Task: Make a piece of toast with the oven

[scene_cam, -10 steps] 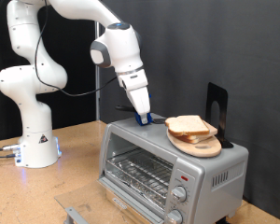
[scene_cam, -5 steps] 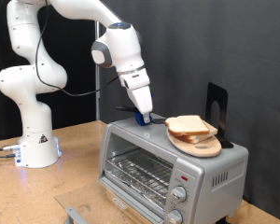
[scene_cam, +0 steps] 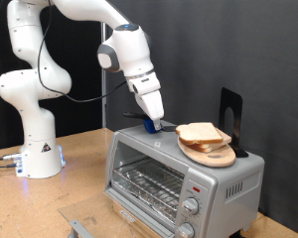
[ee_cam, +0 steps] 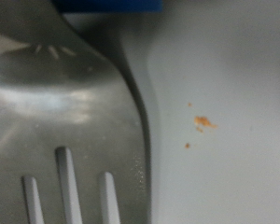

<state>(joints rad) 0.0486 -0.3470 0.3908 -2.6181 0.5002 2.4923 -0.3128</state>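
Observation:
The silver toaster oven (scene_cam: 154, 159) stands at the exterior view's lower right, its glass door (scene_cam: 141, 184) open in front of a wire rack. Several pale bread slices (scene_cam: 201, 133) are stacked on a round wooden plate (scene_cam: 219, 157) on the oven's top. My gripper (scene_cam: 153, 122) is lowered onto the oven's top beside the plate, at a blue object (scene_cam: 159, 127) lying there. The wrist view shows a slotted metal blade (ee_cam: 65, 103) very close, lying on the grey oven top (ee_cam: 233, 84), with a blue edge (ee_cam: 112, 5) beside it. My fingers do not show in that view.
Two round knobs (scene_cam: 192, 206) and a red mark (scene_cam: 196, 185) are on the oven's front. A black stand (scene_cam: 229, 111) rises behind the plate. The arm's white base (scene_cam: 35, 149) stands at the exterior view's left on the wooden table. Orange crumbs (ee_cam: 203, 121) lie on the oven top.
My gripper has shifted slightly towards the exterior view's right along the oven's top. The bread and plate have not moved.

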